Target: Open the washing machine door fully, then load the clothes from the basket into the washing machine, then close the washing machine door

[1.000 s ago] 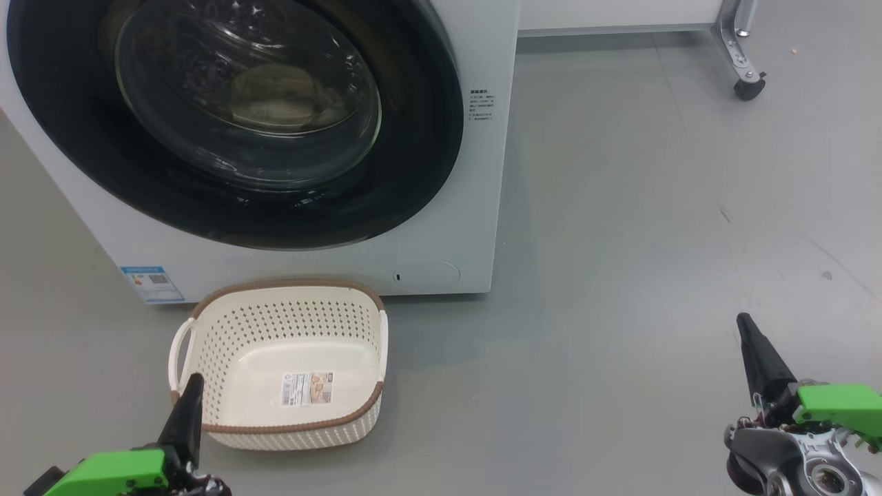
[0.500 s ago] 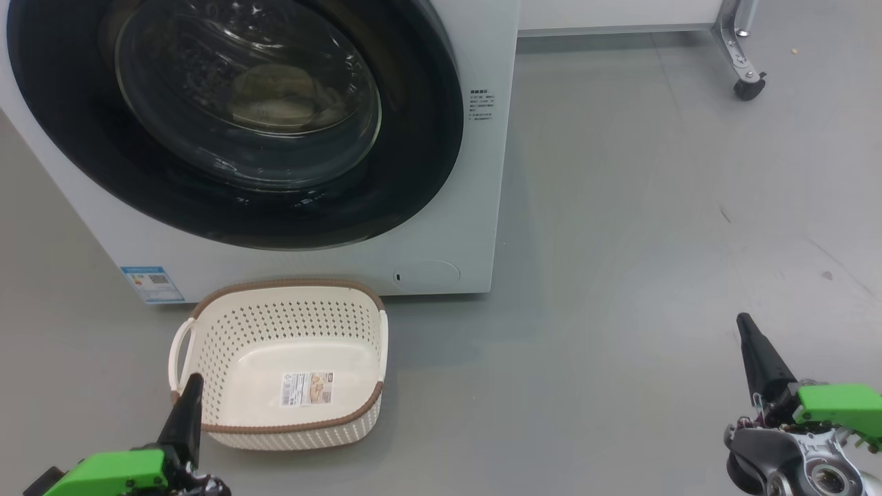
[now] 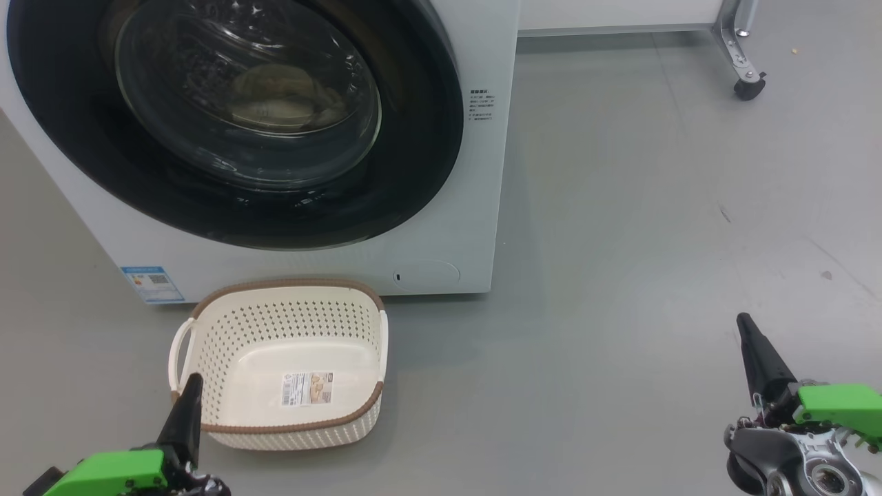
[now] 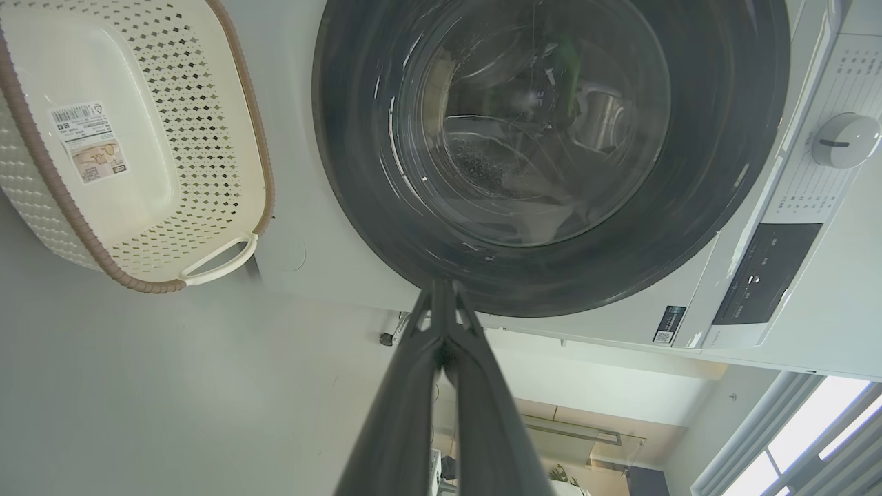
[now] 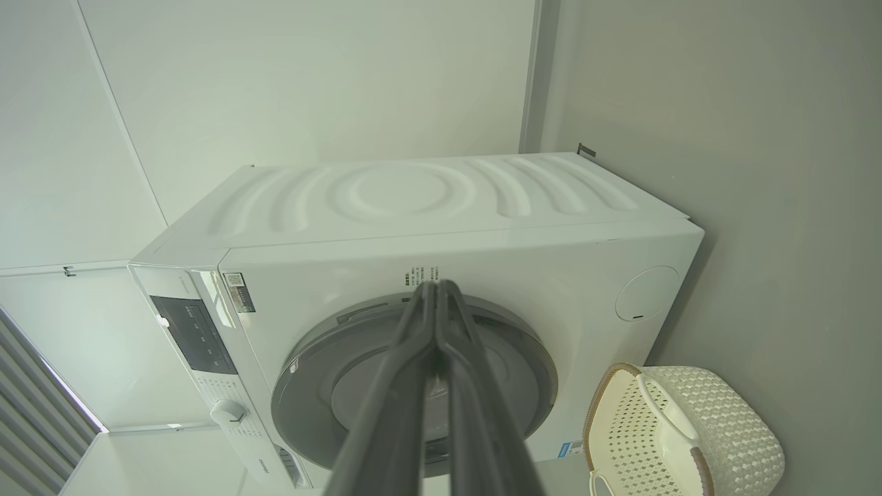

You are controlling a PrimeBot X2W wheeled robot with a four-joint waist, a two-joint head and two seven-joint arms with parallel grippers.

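Glossy black door sits closed against the white washing machine, pale clothes dim behind its glass. The cream basket stands empty on the grey floor just before the machine. The left gripper by the basket and the right gripper, well apart, hang with fingers pressed together, holding nothing.
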